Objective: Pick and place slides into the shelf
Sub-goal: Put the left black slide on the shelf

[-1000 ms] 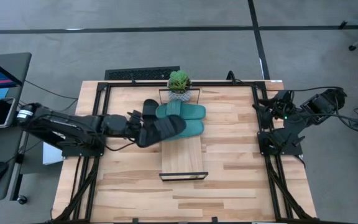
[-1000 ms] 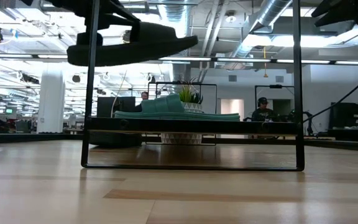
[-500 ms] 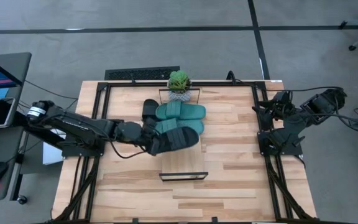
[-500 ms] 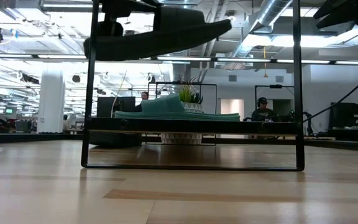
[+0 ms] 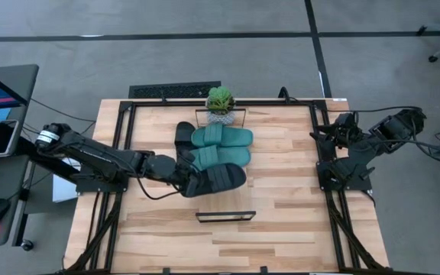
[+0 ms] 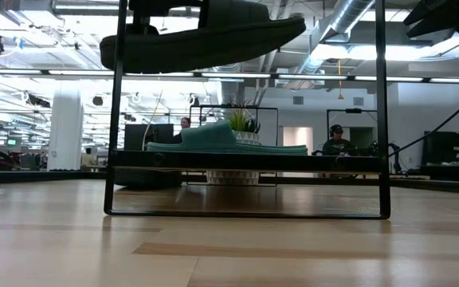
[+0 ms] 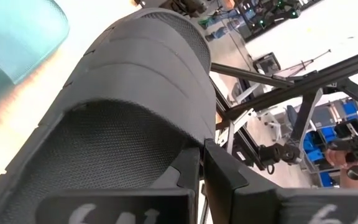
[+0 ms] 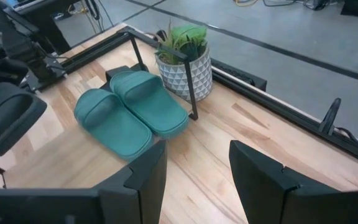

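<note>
Black slide (image 5: 214,179) pinched at edge by fingers of left gripper (image 5: 183,177), carried clear above shelf (image 5: 225,200), near side of two teal slides (image 5: 221,147) already laid on shelf. Second black slide (image 5: 183,136) seen on desk, just beside teal pair, by potted plant (image 5: 220,105). Right gripper (image 8: 194,171) parked at desk's right edge, fingers spread, nothing held.

Risks judged: thin edge grip may let slide swing or slip; overlap onto teal pair if lowered too near them; overhang at shelf's frame end if lowered too far out.
</note>
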`<state>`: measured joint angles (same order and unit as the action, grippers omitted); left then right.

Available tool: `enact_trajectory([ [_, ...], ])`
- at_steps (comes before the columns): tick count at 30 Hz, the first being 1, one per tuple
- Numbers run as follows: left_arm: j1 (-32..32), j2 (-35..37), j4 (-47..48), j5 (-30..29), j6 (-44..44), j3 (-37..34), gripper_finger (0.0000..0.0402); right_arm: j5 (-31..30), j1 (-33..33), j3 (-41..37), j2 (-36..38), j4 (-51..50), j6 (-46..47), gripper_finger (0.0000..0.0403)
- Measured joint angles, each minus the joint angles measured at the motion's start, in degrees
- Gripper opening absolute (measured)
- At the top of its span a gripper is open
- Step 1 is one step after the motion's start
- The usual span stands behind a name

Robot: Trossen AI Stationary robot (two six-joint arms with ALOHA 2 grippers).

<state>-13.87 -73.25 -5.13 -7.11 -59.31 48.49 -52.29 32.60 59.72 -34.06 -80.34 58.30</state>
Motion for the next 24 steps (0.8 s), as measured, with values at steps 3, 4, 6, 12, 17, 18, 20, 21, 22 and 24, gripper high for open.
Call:
enact_trajectory([
  [3,0.17,-0.93,-0.93,0.67,0.01,0.04,0.0000,0.00,0.00,0.00,-0.01,0.00,0.16,0.0166],
  [4,0.25,-1.07,-0.95,1.64,0.01,0.02,0.0000,0.00,0.00,0.00,-0.01,0.00,0.16,0.0166],
  [6,0.51,-2.33,-3.25,3.04,0.01,0.06,0.0000,0.11,0.00,0.00,0.02,0.00,0.18,0.0166],
  [12,2.21,-6.41,-8.20,7.97,-0.28,0.05,0.0000,0.95,0.00,0.02,-0.02,-0.02,0.18,0.0166],
  [17,3.69,-8.83,-9.13,11.43,-1.53,-0.09,0.0000,1.49,0.00,0.02,-0.01,-0.09,0.18,0.0166],
  [18,4.06,-9.42,-9.74,11.75,-1.52,-0.04,0.0000,1.49,0.00,0.02,-0.01,-0.09,0.18,0.0166],
  [20,4.94,-9.85,-8.87,12.96,-1.51,0.08,0.0000,1.49,0.00,0.02,-0.01,-0.09,0.16,0.0166],
  [21,5.26,-9.91,-8.24,13.46,-1.49,0.00,0.0000,1.49,0.00,0.02,0.02,-0.09,0.14,0.0166],
  [22,5.61,-10.44,-8.55,13.90,-1.46,0.00,0.0000,1.49,0.00,0.02,0.02,-0.13,0.14,0.0166],
  [24,6.38,-11.21,-8.11,14.98,-1.46,0.04,0.0000,1.50,0.00,0.02,-0.01,-0.17,0.16,0.0166],
])
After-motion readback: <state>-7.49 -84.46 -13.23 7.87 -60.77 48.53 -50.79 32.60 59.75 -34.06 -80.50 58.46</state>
